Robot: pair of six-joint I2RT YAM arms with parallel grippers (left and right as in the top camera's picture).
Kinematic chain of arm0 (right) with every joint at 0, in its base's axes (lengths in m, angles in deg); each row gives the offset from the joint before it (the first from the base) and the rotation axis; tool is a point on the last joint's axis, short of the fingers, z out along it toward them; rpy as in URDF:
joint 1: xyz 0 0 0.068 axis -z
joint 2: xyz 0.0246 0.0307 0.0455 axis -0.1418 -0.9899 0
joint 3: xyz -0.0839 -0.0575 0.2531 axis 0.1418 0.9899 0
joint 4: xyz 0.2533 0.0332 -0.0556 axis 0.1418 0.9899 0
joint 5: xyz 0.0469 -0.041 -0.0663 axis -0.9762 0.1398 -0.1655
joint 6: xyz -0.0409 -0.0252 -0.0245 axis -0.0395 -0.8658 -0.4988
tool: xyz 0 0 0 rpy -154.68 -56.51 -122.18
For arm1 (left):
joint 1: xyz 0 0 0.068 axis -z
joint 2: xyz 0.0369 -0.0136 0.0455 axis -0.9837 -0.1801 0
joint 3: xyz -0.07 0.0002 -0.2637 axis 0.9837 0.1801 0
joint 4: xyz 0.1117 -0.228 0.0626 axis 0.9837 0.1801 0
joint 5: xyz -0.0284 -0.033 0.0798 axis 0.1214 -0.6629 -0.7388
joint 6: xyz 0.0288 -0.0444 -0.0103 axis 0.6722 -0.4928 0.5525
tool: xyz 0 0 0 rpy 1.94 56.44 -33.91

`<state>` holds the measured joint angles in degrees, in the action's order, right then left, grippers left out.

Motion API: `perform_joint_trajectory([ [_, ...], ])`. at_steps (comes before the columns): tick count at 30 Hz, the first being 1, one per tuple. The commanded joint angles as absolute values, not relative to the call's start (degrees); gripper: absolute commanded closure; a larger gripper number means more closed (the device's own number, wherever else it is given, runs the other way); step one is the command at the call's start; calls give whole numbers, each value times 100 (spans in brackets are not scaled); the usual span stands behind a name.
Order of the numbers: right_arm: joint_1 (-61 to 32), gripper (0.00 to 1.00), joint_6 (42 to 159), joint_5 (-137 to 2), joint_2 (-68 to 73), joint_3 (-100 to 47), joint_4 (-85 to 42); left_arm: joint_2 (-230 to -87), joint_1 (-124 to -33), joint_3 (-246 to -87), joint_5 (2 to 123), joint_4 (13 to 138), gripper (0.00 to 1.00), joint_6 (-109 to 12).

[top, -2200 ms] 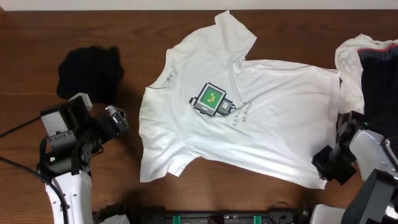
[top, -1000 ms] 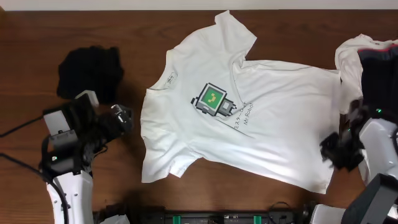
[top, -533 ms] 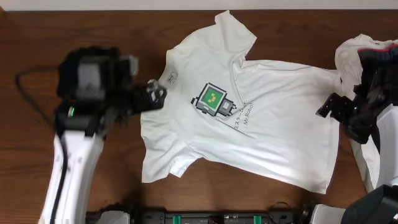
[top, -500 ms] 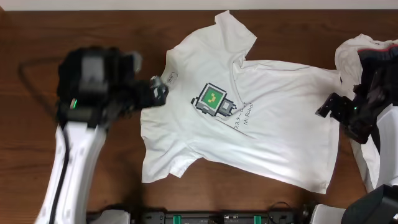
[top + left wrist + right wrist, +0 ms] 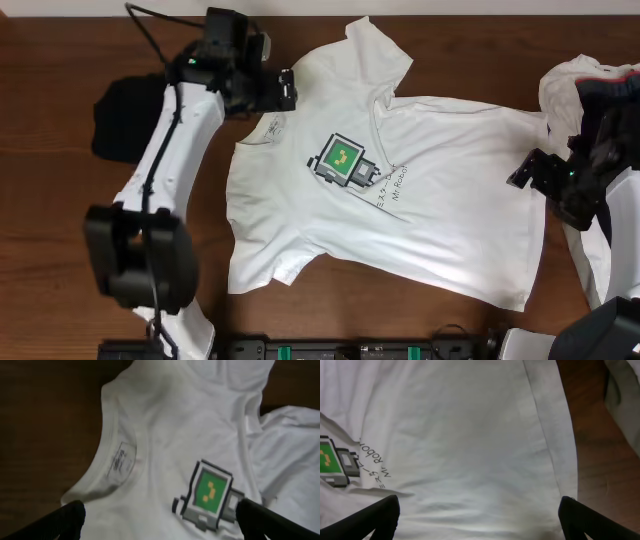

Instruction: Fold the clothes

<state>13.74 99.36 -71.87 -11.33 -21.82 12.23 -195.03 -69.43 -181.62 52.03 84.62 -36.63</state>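
I see my left gripper (image 5: 283,90) with fingers (image 5: 67,516) wide apart, empty, over the collar of the white T-shirt (image 5: 420,210). The right gripper (image 5: 530,172) gapes empty at its right hem. The shirt lies spread mid-table (image 5: 60,250).

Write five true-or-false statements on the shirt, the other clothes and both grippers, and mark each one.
1. The white T-shirt lies spread on the table, print up. True.
2. The left gripper is shut on the shirt. False: it is open over the collar, holding nothing.
3. A black garment lies apart from the T-shirt, beyond its collar. True.
4. The right gripper clamps the shirt. False: it is open by the hem, holding nothing.
5. A heap of clothes lies by the right arm. True.
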Motion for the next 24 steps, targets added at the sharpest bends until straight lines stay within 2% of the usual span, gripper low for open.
perform_joint_trajectory([
  [1,1428,1,9842,-7253,-1076,-2260,1223,-19461,-6960,-18320,5133,8134,17,-3593],
  [2,1428,1,9842,-7253,-1076,-2260,1221,-19465,-6947,-18320,5130,7964,34,-3593],
  [5,1428,1,9842,-7253,-1076,-2260,1221,-19470,-6912,-18320,5130,7387,75,-3595],
  [7,1428,1,9842,-7253,-1076,-2260,1223,-19483,-6890,-18313,5128,7061,86,-3595],
  [12,1428,1,9842,-7253,-1076,-2260,1223,-19726,-6855,-18313,5130,6499,93,-3595],
  [24,1428,1,9842,-7253,-1076,-2260,1223,-21017,-6753,-18313,5133,5778,94,-3641],
])
